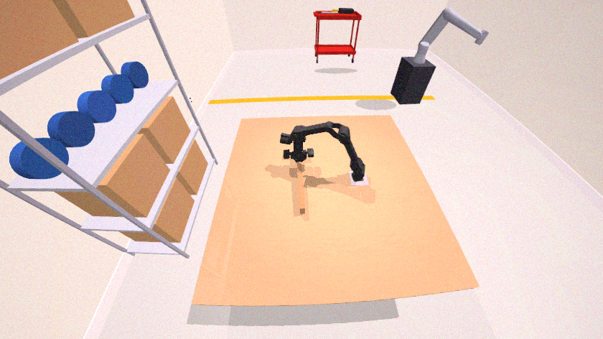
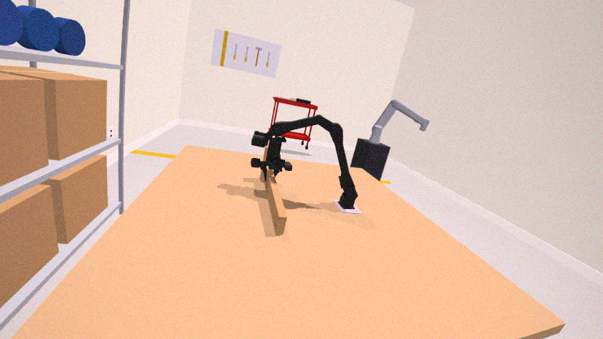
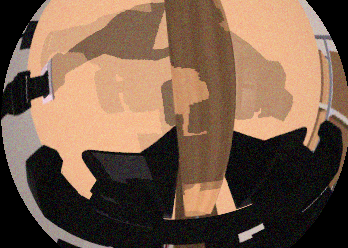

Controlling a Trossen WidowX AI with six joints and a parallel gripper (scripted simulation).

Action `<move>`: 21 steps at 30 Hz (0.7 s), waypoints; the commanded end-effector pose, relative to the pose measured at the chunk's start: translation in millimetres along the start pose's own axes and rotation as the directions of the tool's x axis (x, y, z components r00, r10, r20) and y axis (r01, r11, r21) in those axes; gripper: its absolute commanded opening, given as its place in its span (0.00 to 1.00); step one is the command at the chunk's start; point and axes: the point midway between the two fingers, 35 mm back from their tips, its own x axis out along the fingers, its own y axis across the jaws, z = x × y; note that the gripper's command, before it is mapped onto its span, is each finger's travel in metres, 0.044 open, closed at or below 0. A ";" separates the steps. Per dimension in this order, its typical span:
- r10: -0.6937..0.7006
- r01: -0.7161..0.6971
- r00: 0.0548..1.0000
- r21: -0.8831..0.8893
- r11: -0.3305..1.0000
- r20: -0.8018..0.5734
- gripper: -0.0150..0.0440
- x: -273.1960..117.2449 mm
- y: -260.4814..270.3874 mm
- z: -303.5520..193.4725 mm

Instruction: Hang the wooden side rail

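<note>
The wooden side rail (image 1: 301, 192) (image 2: 276, 202) (image 3: 212, 93) runs from beneath my gripper toward the front of the top and exterior views. Its near end appears to rest on the table (image 1: 355, 245) (image 2: 311, 281). My gripper (image 2: 270, 176) (image 3: 193, 128) points down and is shut on the rail, with one finger on each side in the wrist view. The headboard post (image 2: 265, 154) shows only as a narrow upright wooden strip behind the gripper. The hooks, the slot and the pins are hidden, so I cannot tell whether they touch.
The arm's base plate (image 1: 366, 181) (image 2: 357, 211) is right of the rail, and the black arm arches over from it. A shelf rack (image 1: 171, 183) (image 2: 123, 108) with boxes and blue drums stands left of the table. A red cart (image 1: 336, 49) and a grey arm (image 1: 462, 21) are behind the table.
</note>
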 end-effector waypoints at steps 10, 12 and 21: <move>-0.007 0.007 1.000 -0.003 1.000 -0.006 0.25 -0.5 0.2 -2.9; -0.007 0.007 1.000 -0.003 1.000 -0.006 0.25 -0.5 0.4 -3.1; -0.007 0.007 1.000 -0.003 1.000 -0.006 0.25 -1.2 0.1 -3.8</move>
